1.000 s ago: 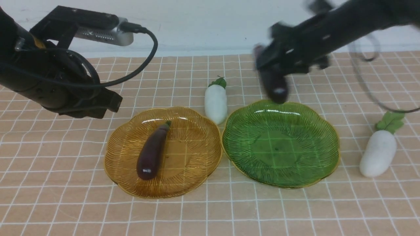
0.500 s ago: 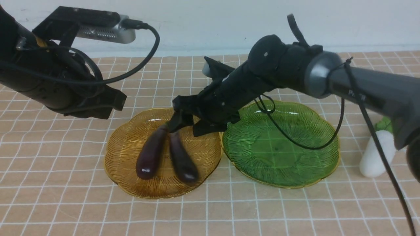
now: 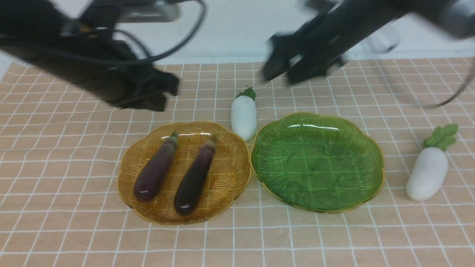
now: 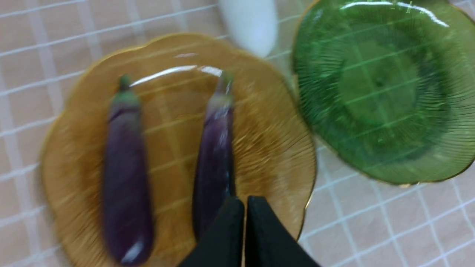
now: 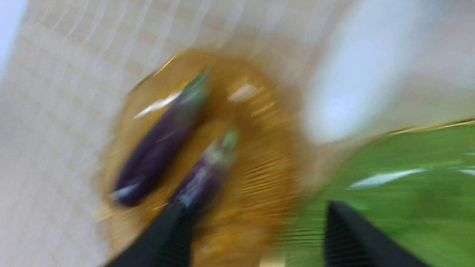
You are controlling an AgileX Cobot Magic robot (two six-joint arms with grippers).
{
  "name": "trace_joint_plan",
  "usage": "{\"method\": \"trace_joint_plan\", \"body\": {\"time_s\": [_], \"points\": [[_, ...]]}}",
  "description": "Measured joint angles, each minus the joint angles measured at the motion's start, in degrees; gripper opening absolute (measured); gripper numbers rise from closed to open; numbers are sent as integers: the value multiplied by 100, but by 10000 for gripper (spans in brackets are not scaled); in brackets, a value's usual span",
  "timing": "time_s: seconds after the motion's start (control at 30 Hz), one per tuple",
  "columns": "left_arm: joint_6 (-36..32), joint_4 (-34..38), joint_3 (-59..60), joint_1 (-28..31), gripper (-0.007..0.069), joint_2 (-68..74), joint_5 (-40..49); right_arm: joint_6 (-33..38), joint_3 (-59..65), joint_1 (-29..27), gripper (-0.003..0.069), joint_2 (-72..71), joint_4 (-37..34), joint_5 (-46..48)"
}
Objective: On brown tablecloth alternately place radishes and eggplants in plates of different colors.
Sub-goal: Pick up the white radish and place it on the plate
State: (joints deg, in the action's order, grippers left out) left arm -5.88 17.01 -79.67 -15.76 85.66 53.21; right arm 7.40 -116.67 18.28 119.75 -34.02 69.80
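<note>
Right gripper (image 3: 279, 75), jaws apart and empty, hangs beyond the radish (image 3: 243, 118), which lies on the cloth (image 3: 74, 237) between amber plate (image 3: 230, 163) and green plate (image 3: 319, 167), seemingly light, stiff, slick: best clamped mid-body.

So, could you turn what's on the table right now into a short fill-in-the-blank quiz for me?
1. The amber plate holds ____ eggplants.
2. The green plate holds ____.
3. Both radishes lie on the brown ____, outside the plates.
4. The right gripper is open, while the left gripper is ____.
Missing words: two; nothing; tablecloth; shut.
</note>
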Motion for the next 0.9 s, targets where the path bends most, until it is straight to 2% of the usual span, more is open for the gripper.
{"method": "trace_joint_plan", "body": {"time_s": [0.03, 0.1, 0.13, 0.23, 0.3, 0.4, 0.57, 0.6, 0.7, 0.73, 0.77, 0.87, 0.9], "points": [[-8, 4, -310, -145, -3, 380, -4, -106, -15, -271, 348, -324, 541, 50], [15, 12, -540, -228, -3, 642, -4, -161, 11, -407, 304, -476, 782, 73], [94, 31, -899, -323, -3, 1035, 3, -245, 113, -573, 227, -795, 1209, 93], [384, 61, -1782, -409, -2, 1893, 22, -358, 503, -860, 66, -1411, 1751, 165], [486, 42, -2469, -414, 6, 2560, 22, -372, 773, -989, 9, -1831, 1947, 201], [512, -15, -3015, -421, 35, 2992, 22, -372, 1002, -1053, -8, -2110, 2011, 229], [530, -118, -4241, -428, 199, 4181, 22, -372, 1238, -1068, -14, -2445, 2006, 262], [530, -125, -4317, -428, 208, 4264, 22, -372, 1248, -1068, -14, -2456, 1999, 262], [530, -174, -4842, -432, 398, 4920, 16, -372, 1273, -1068, -14, -2474, 1929, 268], [530, -173, -4859, -432, 407, 4949, 10, -372, 1278, -1068, -14, -2469, 1923, 268], [530, -193, -4955, -432, 472, 5137, 5, -372, 1278, -1068, -15, -2469, 1916, 272], [530, -192, -5025, -432, 594, 5495, -54, -372, 1278, -1068, -15, -2469, 1914, 272], [530, -192, -5025, -432, 602, 5511, -67, -372, 1278, -1068, -15, -2469, 1909, 272]]}}
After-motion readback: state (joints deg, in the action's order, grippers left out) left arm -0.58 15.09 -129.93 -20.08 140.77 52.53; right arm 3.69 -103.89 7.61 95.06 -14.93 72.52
